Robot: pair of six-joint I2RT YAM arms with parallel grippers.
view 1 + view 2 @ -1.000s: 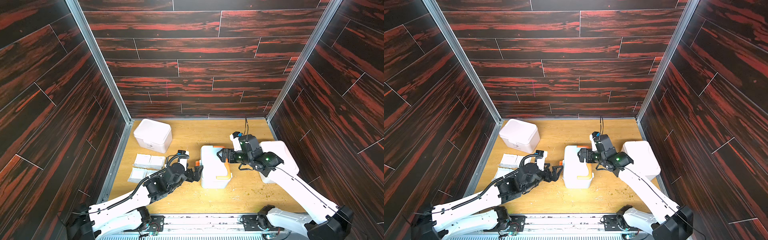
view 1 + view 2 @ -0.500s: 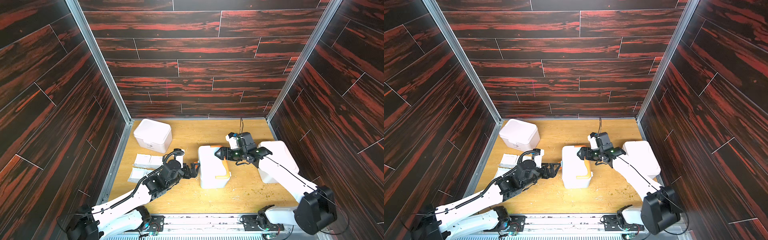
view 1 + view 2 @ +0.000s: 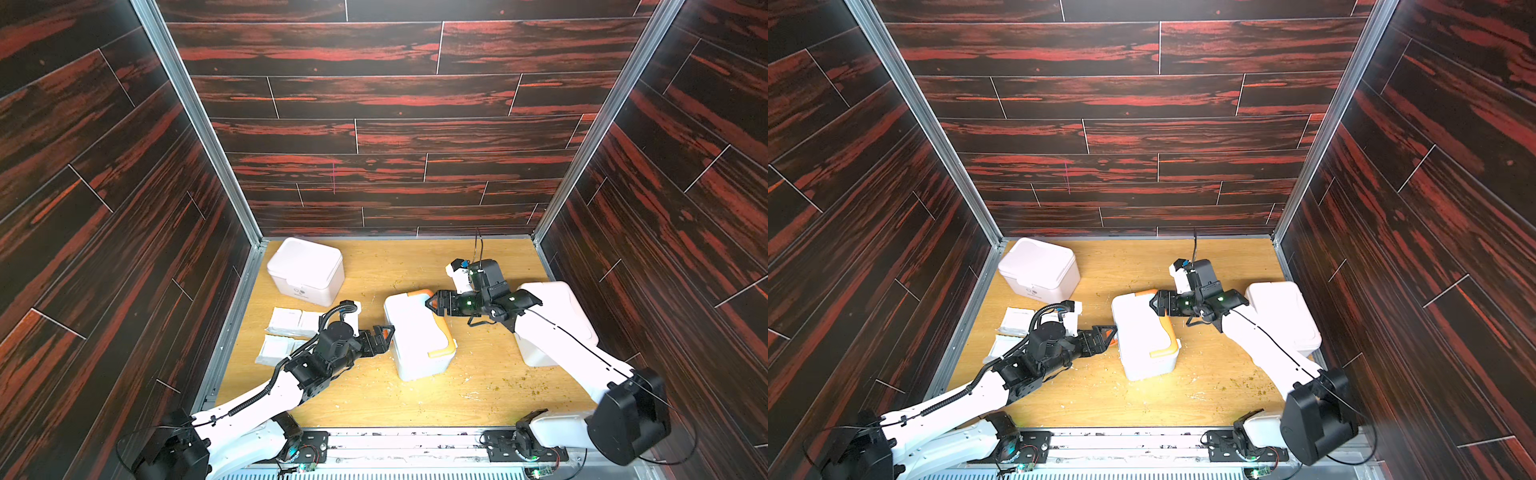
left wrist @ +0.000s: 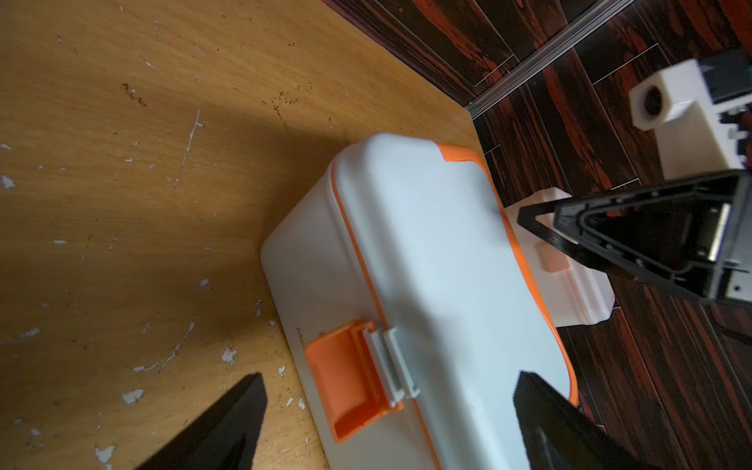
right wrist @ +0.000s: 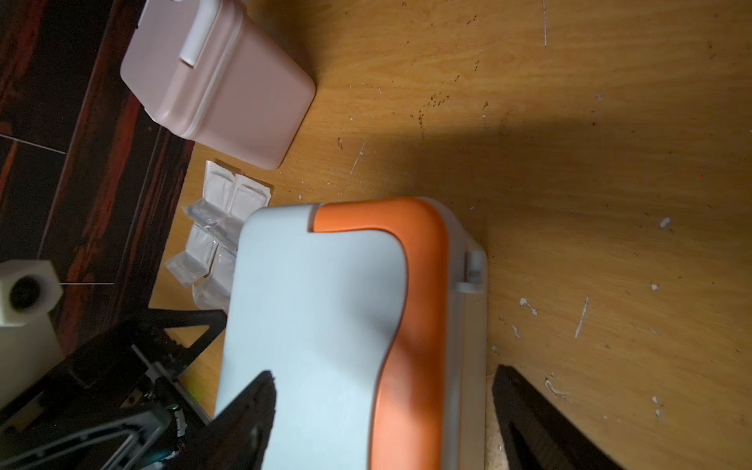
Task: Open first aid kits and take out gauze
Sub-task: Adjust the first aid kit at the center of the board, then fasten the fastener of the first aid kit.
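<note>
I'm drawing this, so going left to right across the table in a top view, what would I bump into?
In order: gauze packets → left gripper → orange-trimmed kit → white kit by the right wall. Left out for overlap: back-left kit, right gripper.

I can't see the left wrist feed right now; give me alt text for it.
A pale blue-white first aid kit with orange trim sits lid shut on the wooden table, its orange latch between the dark fingertips of the open left end effector. A white kit stands beyond it.
</note>
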